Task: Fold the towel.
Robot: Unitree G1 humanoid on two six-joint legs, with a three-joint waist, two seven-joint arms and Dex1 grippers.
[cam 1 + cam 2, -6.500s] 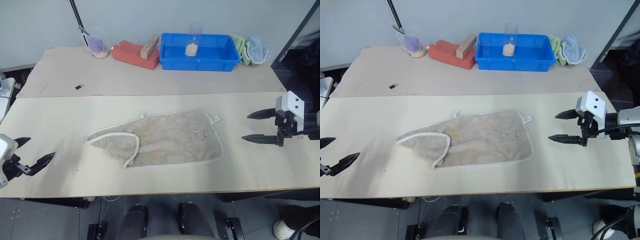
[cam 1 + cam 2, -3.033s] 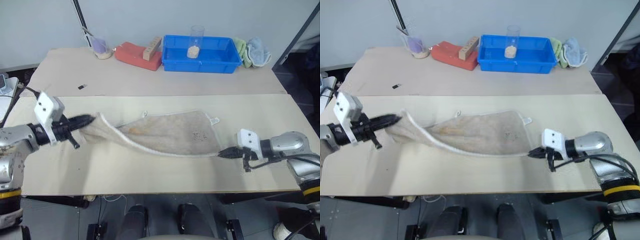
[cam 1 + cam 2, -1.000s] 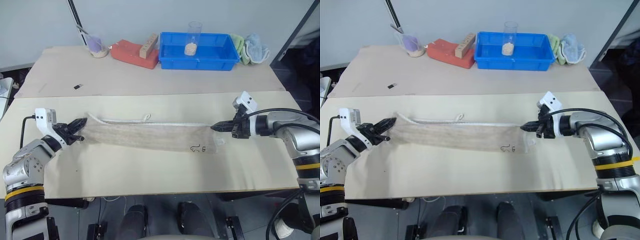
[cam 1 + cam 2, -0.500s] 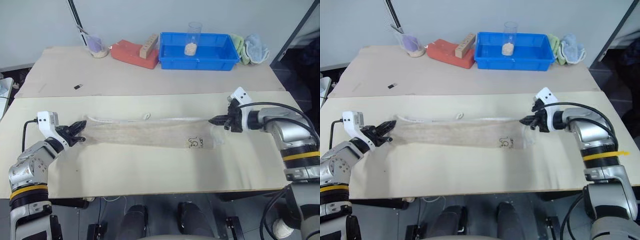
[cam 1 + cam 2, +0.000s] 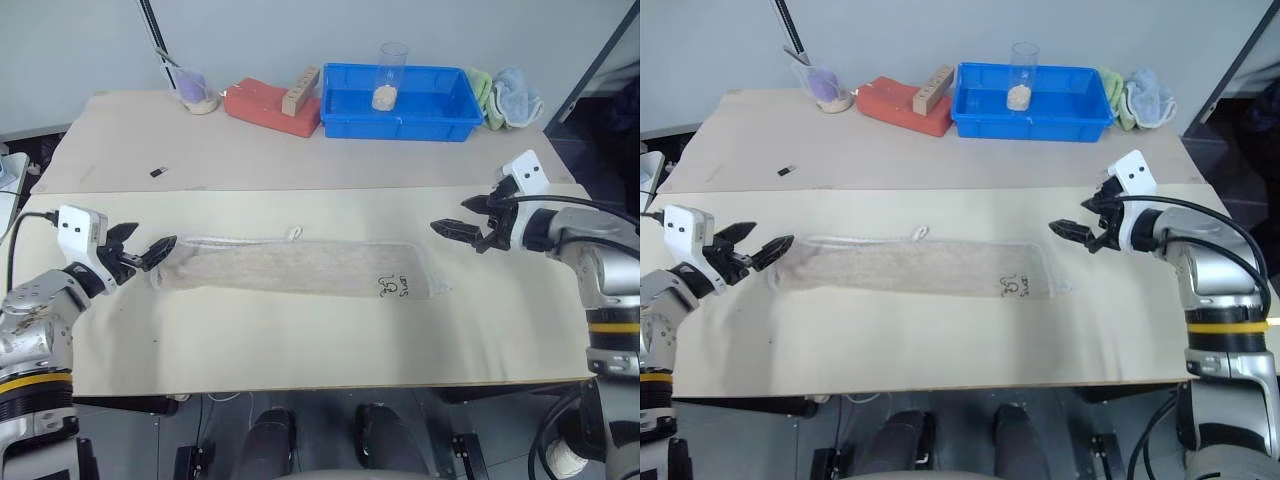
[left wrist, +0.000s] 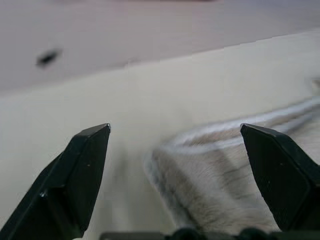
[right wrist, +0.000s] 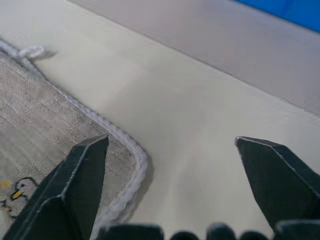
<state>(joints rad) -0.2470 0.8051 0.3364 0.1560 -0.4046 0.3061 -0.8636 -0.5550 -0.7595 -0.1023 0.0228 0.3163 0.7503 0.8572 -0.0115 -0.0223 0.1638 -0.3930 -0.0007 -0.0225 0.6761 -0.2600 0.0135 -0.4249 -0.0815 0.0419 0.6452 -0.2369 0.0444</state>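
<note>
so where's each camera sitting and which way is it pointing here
Left eye view: on the head, looking forward and down over the table; left end effector and right end effector flank the towel.
Right eye view: the same scene beside it.
Left wrist view: along its own open black fingers at the towel's end.
Right wrist view: along its own open fingers at the towel's corner.
All four share the towel.

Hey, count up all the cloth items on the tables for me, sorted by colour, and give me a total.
Beige: 1, the towel, lying as a long folded strip on the near table.
Green: 1, the green cloth beside the blue bin.
Light blue: 1, the light blue cloth next to the green one.
Total: 3
</note>
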